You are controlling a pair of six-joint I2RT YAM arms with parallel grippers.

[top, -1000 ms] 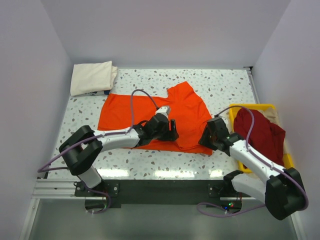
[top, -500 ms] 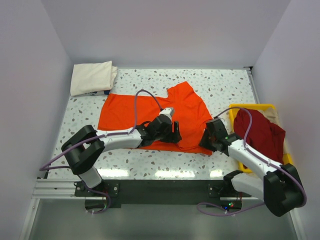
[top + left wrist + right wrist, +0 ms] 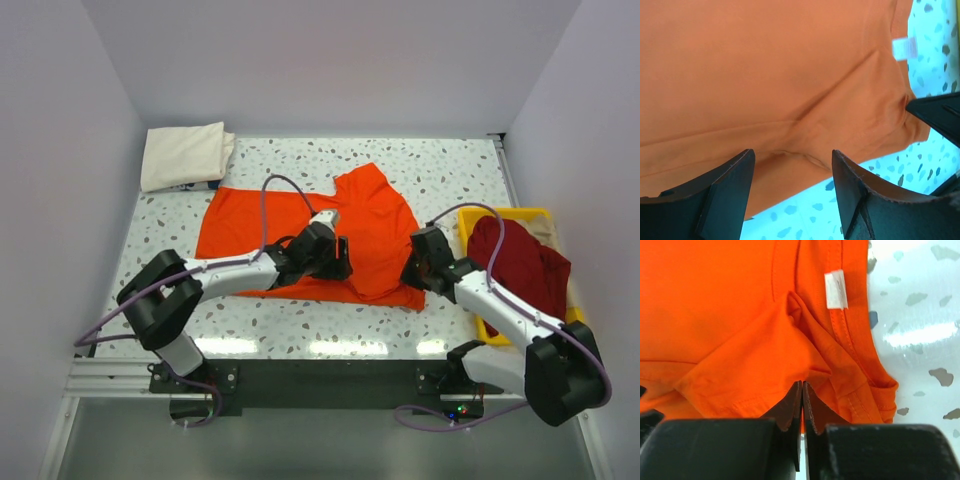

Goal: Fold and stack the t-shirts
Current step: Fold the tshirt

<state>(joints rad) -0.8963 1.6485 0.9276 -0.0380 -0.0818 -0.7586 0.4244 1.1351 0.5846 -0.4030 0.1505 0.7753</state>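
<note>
Nearest me, my right pincer [image 3: 801, 390] has its jaws pressed together on a fold of the orange shirt [image 3: 370, 215] at its near right edge. The cloth puckers up from the tips, and the white label [image 3: 835, 289] lies just beyond. My left pincer [image 3: 792, 154] hangs with jaws spread wide over the shirt's near hem, holding nothing. The shirt lies spread across the middle of the speckled bench [image 3: 450, 165]. To the right, the dark red shirt [image 3: 520, 265] sits heaped in the yellow tray [image 3: 500, 213]. At the far left corner, the cream shirt [image 3: 185, 153] lies folded.
</note>
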